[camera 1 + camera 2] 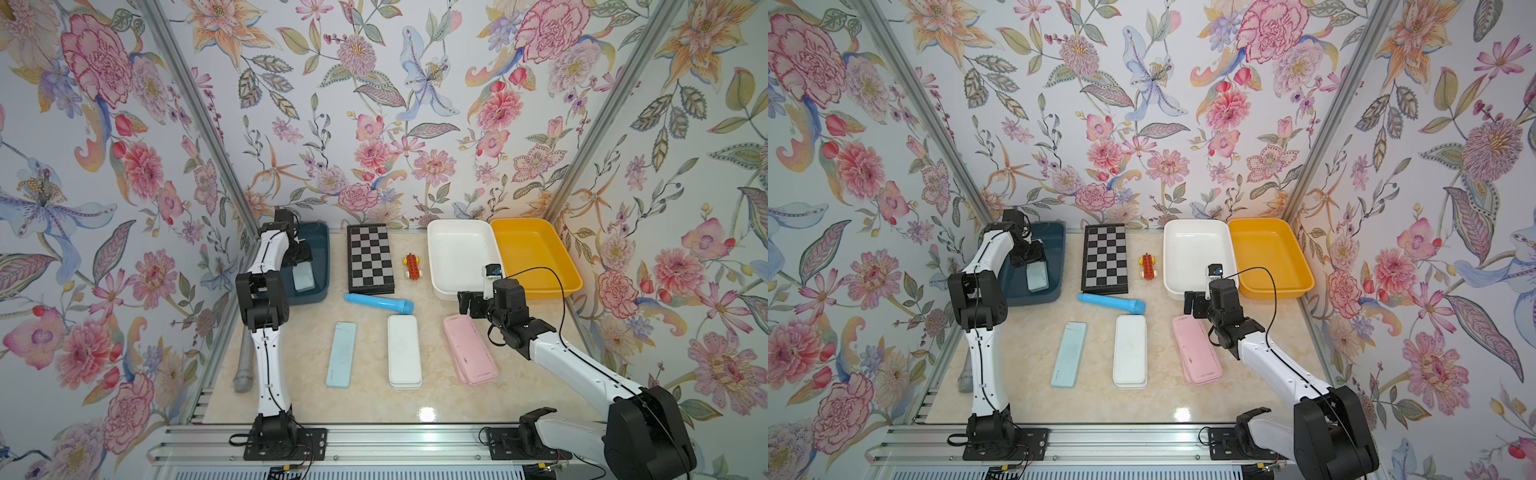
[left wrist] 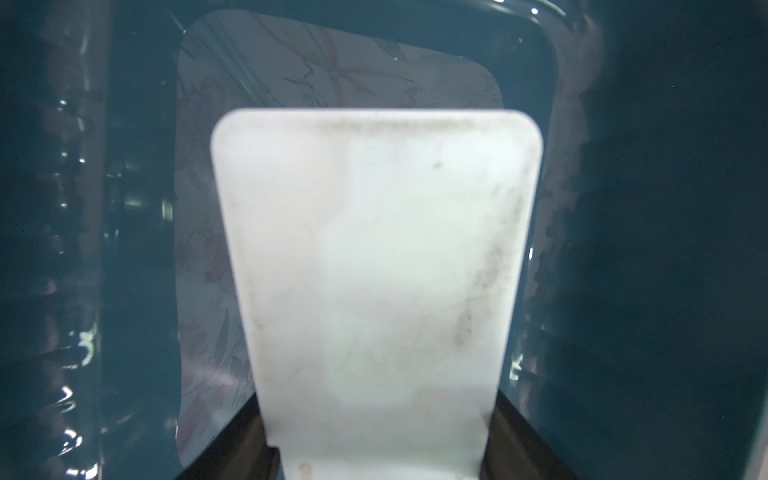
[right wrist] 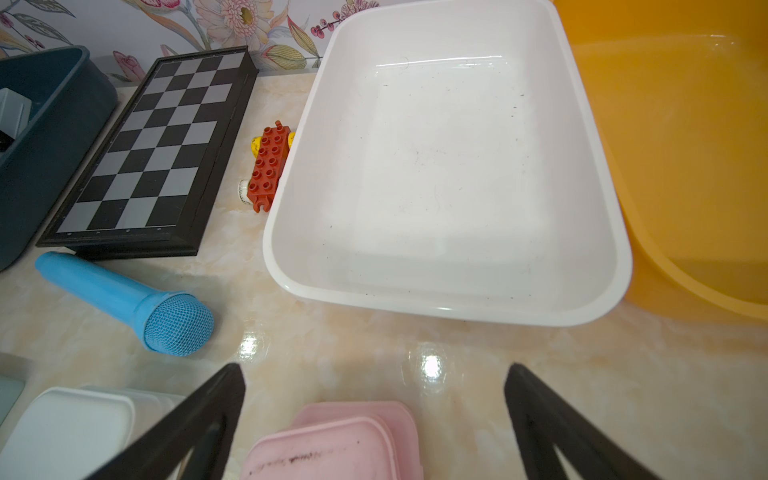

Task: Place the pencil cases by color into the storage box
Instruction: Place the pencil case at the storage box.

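Left gripper (image 2: 374,457) clamping a light blue case (image 1: 303,277) inside the dark tray (image 1: 320,266), left of frame. Right gripper (image 3: 374,415) spread wide over the pink stack (image 1: 469,349); white stack (image 1: 404,351) and blue case (image 1: 341,353) untouched, lower centre.

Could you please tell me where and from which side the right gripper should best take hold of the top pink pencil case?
Probably across the narrow width of the top pink pencil case, near its far end, coming straight down from above. It lies flat on a pink stack, so only its long side edges offer a hold. The right gripper hangs open over that end, its fingers not yet astride the width.
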Controlling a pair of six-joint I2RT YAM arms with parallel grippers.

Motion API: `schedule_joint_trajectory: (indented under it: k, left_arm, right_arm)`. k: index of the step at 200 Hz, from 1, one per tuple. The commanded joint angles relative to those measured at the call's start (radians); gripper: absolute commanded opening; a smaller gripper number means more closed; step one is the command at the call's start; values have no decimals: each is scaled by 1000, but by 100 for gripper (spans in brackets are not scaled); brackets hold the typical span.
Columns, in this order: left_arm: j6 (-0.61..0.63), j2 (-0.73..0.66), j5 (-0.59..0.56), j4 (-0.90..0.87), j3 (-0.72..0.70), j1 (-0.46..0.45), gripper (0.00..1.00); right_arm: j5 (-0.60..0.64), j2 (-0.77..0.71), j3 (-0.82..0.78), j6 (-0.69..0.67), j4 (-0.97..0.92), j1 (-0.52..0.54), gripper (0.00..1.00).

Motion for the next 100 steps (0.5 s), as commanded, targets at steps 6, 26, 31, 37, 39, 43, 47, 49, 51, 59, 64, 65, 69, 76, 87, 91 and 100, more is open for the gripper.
schedule_joint_trajectory:
  k: [6,26,31,37,39,43,47,49,51,59,64,65,69,76,87,91,100]
  left_arm:
    - [-14,41,45,-15,68,17,58]
    - [-18,69,61,-19,96,22,64]
    - [-19,75,66,-19,100,24,67]
    - [-19,82,72,-21,105,26,70]
    - [-19,83,73,-21,106,26,72]
    - [-19,86,76,-20,108,27,74]
    - [-19,90,74,-21,110,28,75]
    - [-19,92,72,-21,111,27,76]
    - [-19,92,72,-21,112,27,77]
    - [-19,95,69,-21,113,28,81]
    - [-17,96,66,-22,115,28,83]
    - [-17,96,66,-21,115,28,84]
    - [-16,99,65,-22,118,28,85]
    - [-14,105,66,-21,126,29,86]
    - [-13,113,72,-22,137,32,87]
    - [-12,115,75,-23,140,31,88]
    - [-12,115,78,-24,142,31,89]
  right_arm:
    - [6,12,-8,16,-7,-6,100]
    - [6,8,-2,16,-11,-5,100]
    - [7,8,-2,16,-11,-6,100]
    - [9,6,-2,16,-12,-6,100]
    - [9,5,-2,16,-12,-6,100]
    - [10,4,-2,16,-15,-6,100]
    - [12,3,-2,16,-15,-6,100]
    - [12,3,-2,16,-15,-6,100]
    - [13,2,-3,16,-16,-6,100]
    - [15,0,-6,16,-15,-5,100]
    - [14,-1,-7,16,-16,-6,100]
    - [14,-2,-7,16,-16,-5,100]
    - [15,-2,-7,18,-17,-5,100]
    - [14,-2,-7,17,-19,-5,100]
    - [15,-3,-10,18,-20,-6,100]
    - [16,-4,-12,18,-19,-6,100]
    - [16,-3,-12,18,-19,-6,100]
